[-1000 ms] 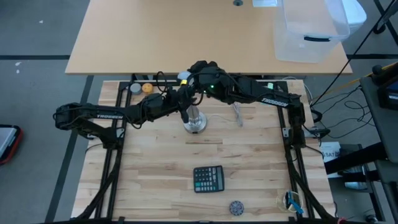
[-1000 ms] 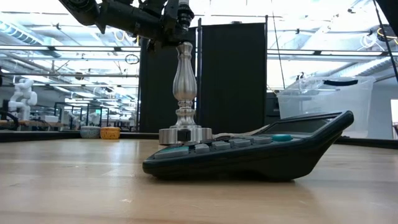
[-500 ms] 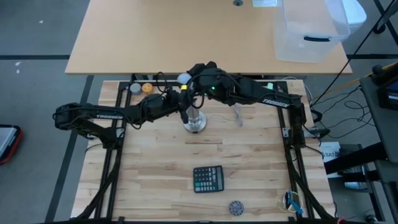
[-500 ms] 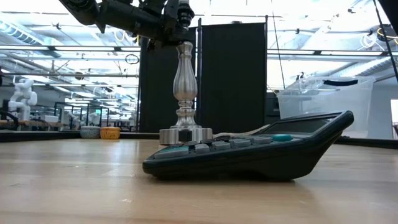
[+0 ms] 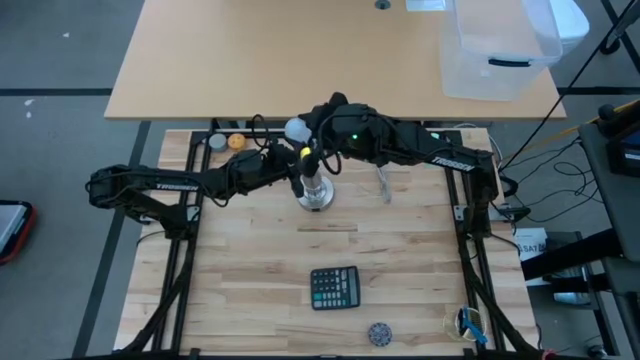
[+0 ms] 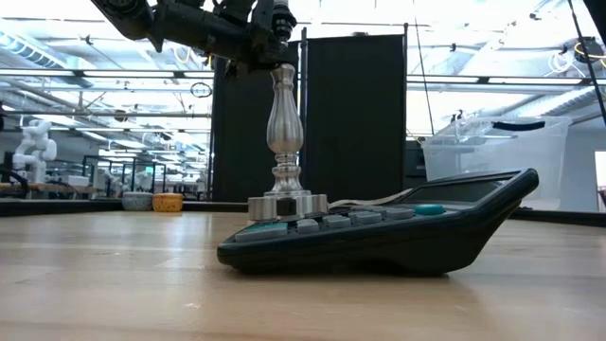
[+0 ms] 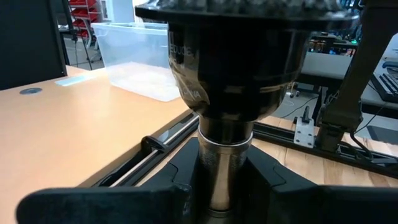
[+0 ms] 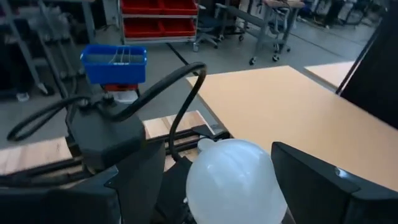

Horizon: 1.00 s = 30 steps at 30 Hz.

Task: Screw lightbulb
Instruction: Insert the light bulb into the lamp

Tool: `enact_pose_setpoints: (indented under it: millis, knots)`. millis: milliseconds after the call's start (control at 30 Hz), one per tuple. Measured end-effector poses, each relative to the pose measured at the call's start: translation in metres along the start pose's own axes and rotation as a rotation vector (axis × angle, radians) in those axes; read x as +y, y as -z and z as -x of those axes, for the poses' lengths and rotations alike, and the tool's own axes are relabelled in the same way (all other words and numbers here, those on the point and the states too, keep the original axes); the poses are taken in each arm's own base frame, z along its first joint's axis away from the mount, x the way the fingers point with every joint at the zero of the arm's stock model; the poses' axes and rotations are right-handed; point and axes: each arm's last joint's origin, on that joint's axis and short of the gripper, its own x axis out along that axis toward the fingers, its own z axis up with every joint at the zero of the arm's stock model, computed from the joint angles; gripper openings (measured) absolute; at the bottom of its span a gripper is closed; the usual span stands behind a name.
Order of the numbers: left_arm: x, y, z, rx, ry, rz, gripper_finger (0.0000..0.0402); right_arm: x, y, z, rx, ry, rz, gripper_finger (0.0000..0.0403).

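Frosted white lightbulb [image 8: 235,182] held between fingers of right end effector [image 5: 303,135], on top of stand [image 5: 314,190] socket. Left end effector [image 5: 297,180] clamps stand neck narrowly.

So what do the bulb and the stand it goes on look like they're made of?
The lightbulb looks like frosted white glass or plastic: matte, evenly milky, with no clear reflections; I can't tell which. The stand looks like polished silver metal: its turned column shows bright mirror-like streaks down to the round base. Its socket top seems dark glossy plastic or coated metal.
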Motion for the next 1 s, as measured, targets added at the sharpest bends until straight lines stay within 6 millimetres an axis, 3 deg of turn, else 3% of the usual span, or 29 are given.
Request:
enact_pose_setpoints:
  millis: [233,500,1000]
  knots:
    - [0.0,-0.001,0.0,-0.005,0.0,0.007,0.0073,-0.004,-0.01,0.015,-0.043,-0.048,0.146,0.0284]
    - [0.0,-0.001,0.0,-0.004,0.004,0.004,0.0073,-0.035,-0.025,0.036,-0.108,-0.095,0.279,0.0284]
    - [-0.001,0.0,0.0,0.0,0.029,0.014,0.0073,-0.087,-0.014,0.012,-0.038,-0.347,0.224,0.0284]
